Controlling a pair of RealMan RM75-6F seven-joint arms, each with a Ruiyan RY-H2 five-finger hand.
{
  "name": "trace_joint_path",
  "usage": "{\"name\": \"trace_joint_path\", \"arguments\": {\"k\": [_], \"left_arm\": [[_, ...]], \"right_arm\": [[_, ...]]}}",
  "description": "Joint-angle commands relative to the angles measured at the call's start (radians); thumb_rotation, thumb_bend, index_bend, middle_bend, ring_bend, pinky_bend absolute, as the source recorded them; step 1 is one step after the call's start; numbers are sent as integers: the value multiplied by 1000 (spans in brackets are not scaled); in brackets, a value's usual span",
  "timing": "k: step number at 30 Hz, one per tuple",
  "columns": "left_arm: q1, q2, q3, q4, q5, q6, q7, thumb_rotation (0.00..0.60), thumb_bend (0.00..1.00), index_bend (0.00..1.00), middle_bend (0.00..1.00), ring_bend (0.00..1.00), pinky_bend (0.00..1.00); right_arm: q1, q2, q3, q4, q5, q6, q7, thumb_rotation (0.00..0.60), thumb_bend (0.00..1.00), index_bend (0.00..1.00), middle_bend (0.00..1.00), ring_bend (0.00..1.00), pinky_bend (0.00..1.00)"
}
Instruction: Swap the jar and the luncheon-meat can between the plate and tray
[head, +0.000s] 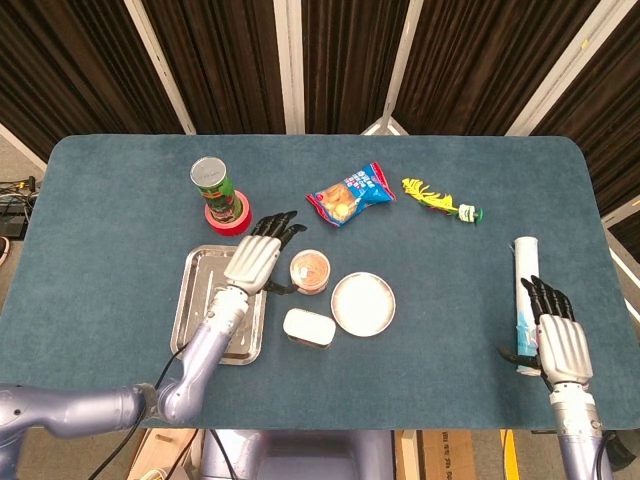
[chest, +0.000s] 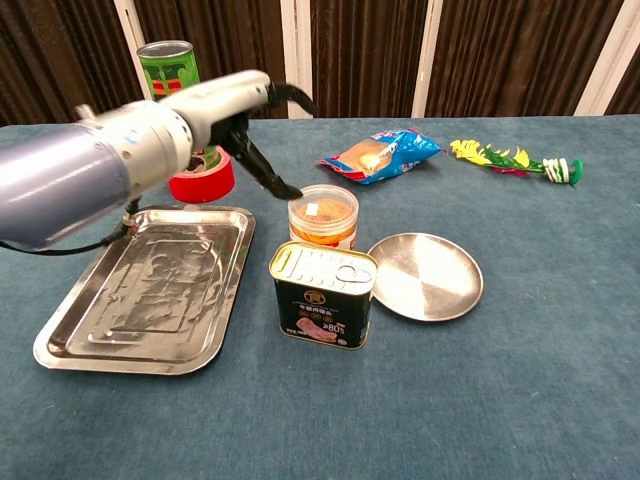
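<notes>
On the table (head: 120, 200), one of each kind is counted. One jar (head: 310, 271) with an orange content is seen, and one luncheon-meat can (head: 308, 328). One round metal plate (head: 363, 304) and one rectangular metal tray (head: 200, 300) are counted. One green crisp tube (head: 212, 185) is found, standing in one red tape roll (head: 236, 217). One blue snack bag (head: 349, 195) is counted, along with one yellow-and-green feathery item (head: 438, 199) and one white tube (head: 526, 290) near the right edge. Two robot hands are seen: one left hand (head: 256, 262) and one right hand (head: 560, 345).
</notes>
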Motion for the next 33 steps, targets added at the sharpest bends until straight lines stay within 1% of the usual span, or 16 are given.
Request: {"name": "trace_joint_path", "arguments": {"k": [1, 5, 9, 14, 18, 20, 22, 24, 26, 29, 31, 33], "left_arm": [[-26, -42, -9, 73, -43, -61, -56, 600, 0, 158, 0, 0, 0], [-30, -90, 0, 159, -31, -92, -127, 600, 0, 146, 0, 0, 0], [-37, -140, -3, 251, -13, -135, -217, 600, 0, 137, 0, 0, 0], [-54, -187, 8, 338, 0, -177, -256, 600, 0, 129, 0, 0, 0], [-65, -212, 13, 372, 7, -195, -268, 600, 0, 124, 0, 0, 0], [-75, -223, 14, 396, 15, -200, -264, 600, 19, 133, 2, 0, 24], [-80, -234, 13, 411, 25, -196, -269, 600, 68, 161, 30, 13, 72], [-80, -247, 9, 423, 50, -179, -292, 600, 168, 205, 106, 63, 132], [-77, -260, 5, 437, 94, -149, -331, 600, 329, 255, 215, 145, 207], [-74, -274, 9, 465, 147, -99, -353, 600, 518, 329, 349, 254, 298], [-72, -289, 11, 492, 168, -70, -357, 600, 584, 368, 406, 307, 339], [-68, -297, 10, 508, 184, -47, -364, 600, 606, 395, 438, 333, 356]], "right_arm": [[0, -2, 0, 0, 1, -1, -5, 600, 0, 0, 0, 3, 0], [-3, -1, -2, -5, -6, 2, -7, 600, 0, 0, 0, 3, 0], [-7, 1, -4, -11, -15, 9, -9, 600, 0, 0, 0, 3, 0], [-9, 2, -3, -13, -18, 10, -8, 600, 0, 0, 0, 3, 0], [-8, 2, 0, -11, -14, 6, -5, 600, 0, 0, 0, 3, 0], [-7, 1, 1, -9, -14, 3, 0, 600, 0, 0, 0, 3, 0], [-6, 0, 2, -7, -15, 0, 2, 600, 0, 0, 0, 3, 0], [-5, -1, 2, -5, -16, -2, 3, 600, 0, 0, 0, 5, 0], [-6, -1, 2, -5, -19, -2, 7, 600, 0, 0, 0, 8, 0], [-6, -2, 2, -4, -22, -3, 12, 600, 0, 0, 0, 11, 0], [-5, -1, 2, -3, -21, -8, 19, 600, 0, 0, 0, 12, 0], [-4, -1, 3, 0, -20, -11, 22, 600, 0, 0, 0, 14, 0]]}}
